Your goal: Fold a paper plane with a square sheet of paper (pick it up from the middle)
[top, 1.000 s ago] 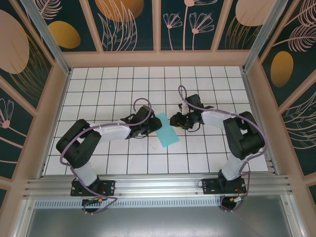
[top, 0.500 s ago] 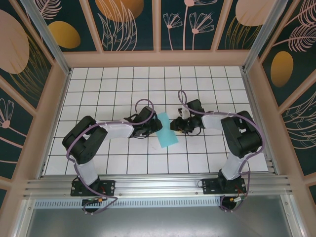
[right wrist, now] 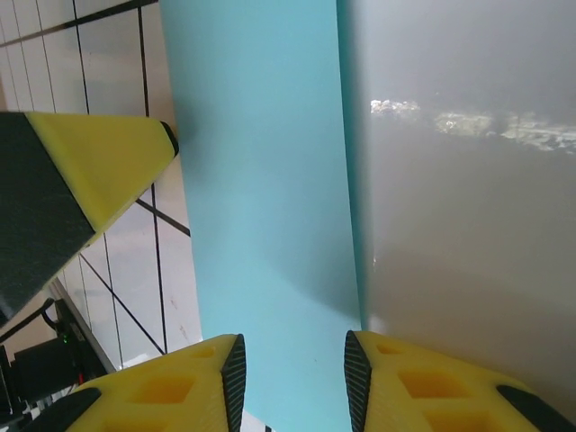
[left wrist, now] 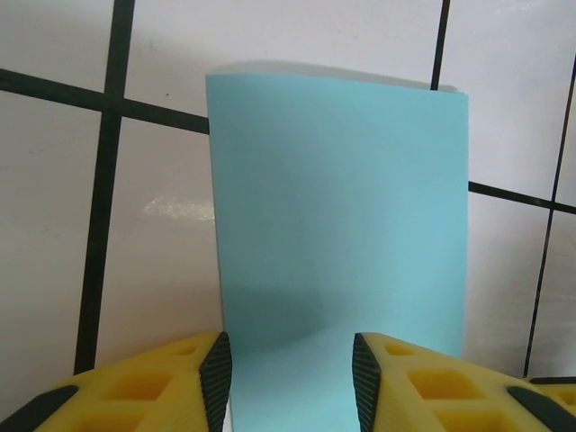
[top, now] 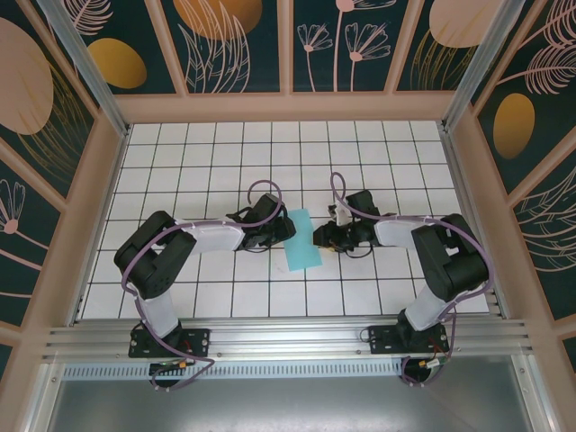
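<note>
The square sheet of paper is light turquoise and lies on the white grid tiles as a narrow rectangle, apparently folded in half. My left gripper is low at its left long edge, and my right gripper is low at its right long edge. In the left wrist view the paper runs flat between the pads of the open left gripper. The right wrist view shows the paper passing between the pads of the open right gripper. Neither pair of jaws pinches it. The paper plane is out of view.
The white tiled table is enclosed by wooden walls at the back and both sides. A metal rail runs along the near edge by the arm bases. One yellow finger of the left gripper shows in the right wrist view.
My right gripper has moved toward the front along the paper's right edge. The left arm shifted slightly at the left edge. The paper now lies a little straighter.
</note>
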Controlling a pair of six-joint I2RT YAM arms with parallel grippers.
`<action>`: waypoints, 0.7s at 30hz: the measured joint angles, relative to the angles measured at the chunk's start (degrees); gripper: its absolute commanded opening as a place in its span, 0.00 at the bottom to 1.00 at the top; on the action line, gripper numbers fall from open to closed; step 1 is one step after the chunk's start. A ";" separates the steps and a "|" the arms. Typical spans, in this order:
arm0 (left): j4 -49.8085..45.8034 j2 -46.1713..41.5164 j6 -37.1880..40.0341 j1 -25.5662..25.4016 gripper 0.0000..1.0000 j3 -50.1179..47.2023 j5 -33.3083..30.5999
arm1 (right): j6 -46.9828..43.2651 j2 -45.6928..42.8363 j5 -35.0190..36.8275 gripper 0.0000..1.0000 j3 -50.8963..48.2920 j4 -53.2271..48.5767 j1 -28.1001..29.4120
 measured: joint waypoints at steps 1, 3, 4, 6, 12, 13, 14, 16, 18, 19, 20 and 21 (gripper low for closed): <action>0.02 -0.02 0.00 0.00 0.43 0.00 -0.02 | 0.26 0.00 0.50 0.39 0.09 0.02 0.00; 0.04 -0.31 -0.02 0.00 0.43 -0.22 -0.17 | 0.57 0.02 1.81 0.39 0.55 -0.15 0.00; 0.04 -0.61 -0.02 0.00 0.43 -0.48 -0.22 | 0.59 0.20 2.29 0.39 1.09 -0.26 0.00; -0.04 -1.29 0.02 0.00 0.41 -0.90 -0.22 | 0.55 0.81 3.06 0.39 2.45 -0.24 0.00; 0.44 -3.28 0.59 0.00 0.39 -0.87 -0.59 | 0.55 3.19 3.28 0.39 4.31 -0.02 0.00; 0.83 -3.30 0.59 0.00 0.39 -0.87 -0.55 | 0.55 3.52 3.30 0.39 4.33 -0.02 0.00; 1.07 -3.23 0.61 0.00 0.38 -0.87 -0.44 | 0.57 3.82 3.28 0.39 4.31 -0.04 0.00; 1.46 -2.64 0.61 0.00 0.38 -0.68 0.02 | 0.59 4.31 3.19 0.39 4.33 0.02 -0.02; 2.19 -1.42 0.59 0.00 0.38 -0.33 0.81 | 0.59 4.31 3.08 0.38 4.33 0.04 -0.07; 2.64 -0.68 0.59 0.00 0.38 -0.22 1.16 | 0.59 4.31 3.06 0.38 4.31 0.04 -0.07; 3.06 -0.04 0.59 0.00 0.38 -0.22 1.40 | 0.59 4.31 3.06 0.38 4.31 0.04 -0.07; 3.23 0.66 0.57 0.00 0.38 -0.22 1.64 | 0.59 4.31 3.06 0.38 4.31 0.04 -0.04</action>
